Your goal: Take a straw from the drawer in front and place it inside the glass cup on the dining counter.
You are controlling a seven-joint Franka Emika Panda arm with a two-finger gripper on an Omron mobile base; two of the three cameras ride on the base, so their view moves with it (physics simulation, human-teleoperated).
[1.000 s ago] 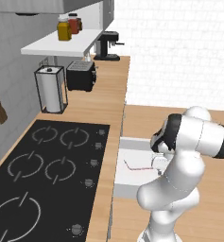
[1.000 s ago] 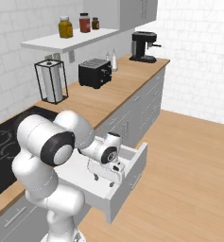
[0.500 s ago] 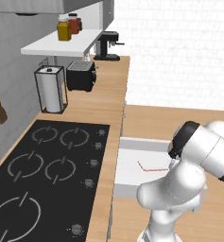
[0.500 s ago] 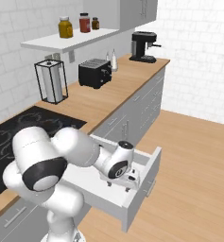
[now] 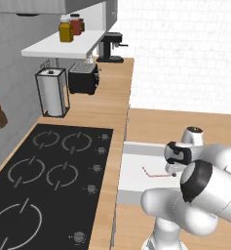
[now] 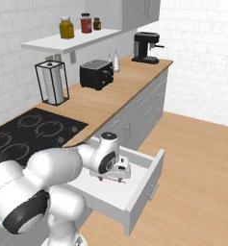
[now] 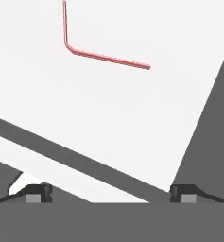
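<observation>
1. On the far left of the left base view, the black hob [image 5: 44, 185] is set into the wood worktop [image 5: 112, 93].
2. Behind the hob stands a paper towel holder [image 5: 52, 92], and past it a black toaster [image 5: 84, 78].
3. A white shelf [image 5: 63, 46] above them carries jars [image 5: 66, 29], and a black coffee machine [image 5: 110, 47] sits at the far end of the worktop.
4. Right of the hob, the drawer [image 5: 136, 168] is pulled out from under the worktop; its white inside shows, and in the right base view its grey front panel [image 6: 144, 190] faces the wooden floor [image 6: 197, 163].
5. The straw [image 5: 153, 172] lies flat on the drawer's floor, bent into an L shape; in the hand view the straw [image 7: 92, 54] rests on the white bottom, apart from the walls.
6. The gripper [image 6: 116, 174] hangs over the open drawer, near the straw but apart from it.
7. In the hand view its two dark fingertips [image 7: 35, 193] sit far apart at the bottom corners, so the jaws are spread wide with nothing between them.
</observation>
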